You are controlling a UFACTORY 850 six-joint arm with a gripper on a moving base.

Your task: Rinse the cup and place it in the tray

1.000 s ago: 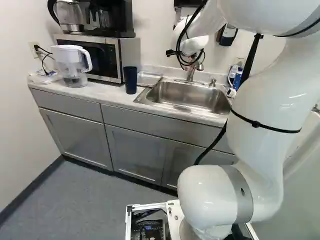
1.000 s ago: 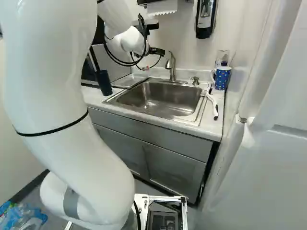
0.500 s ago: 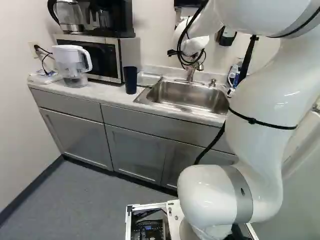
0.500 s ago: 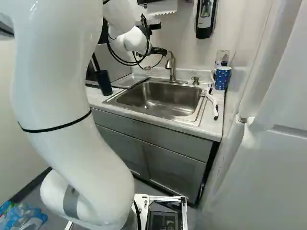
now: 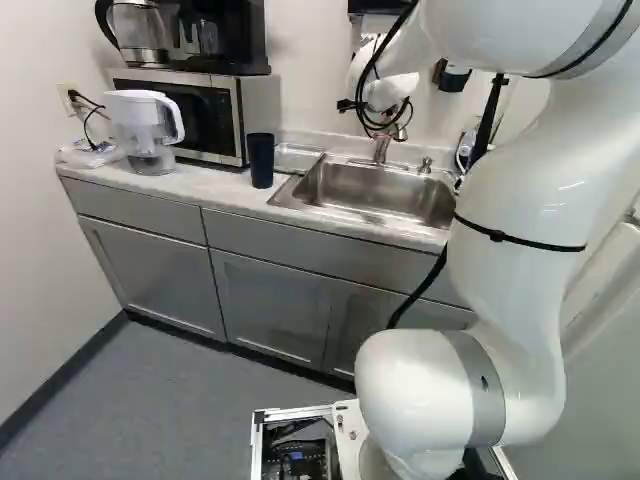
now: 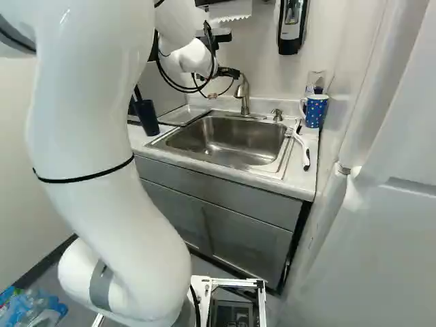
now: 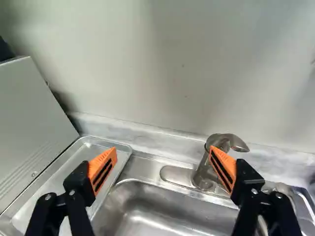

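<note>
Along the pale surface [image 5: 215, 190], a dark cup [image 5: 261, 160] is standing near the tray [image 7: 88, 151] and sink [image 6: 225, 141]; the jaws are hanging wide apart, gripping nothing.

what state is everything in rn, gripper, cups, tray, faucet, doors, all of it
gripper: open, nothing between its fingers
dark blue cup: upright on the counter, not in the tray
tray: lying flat beside the sink
faucet: no running water showing
polka-dot mug: upright
water pitcher: upright
microwave: door shut
cabinet doors: shut
</note>
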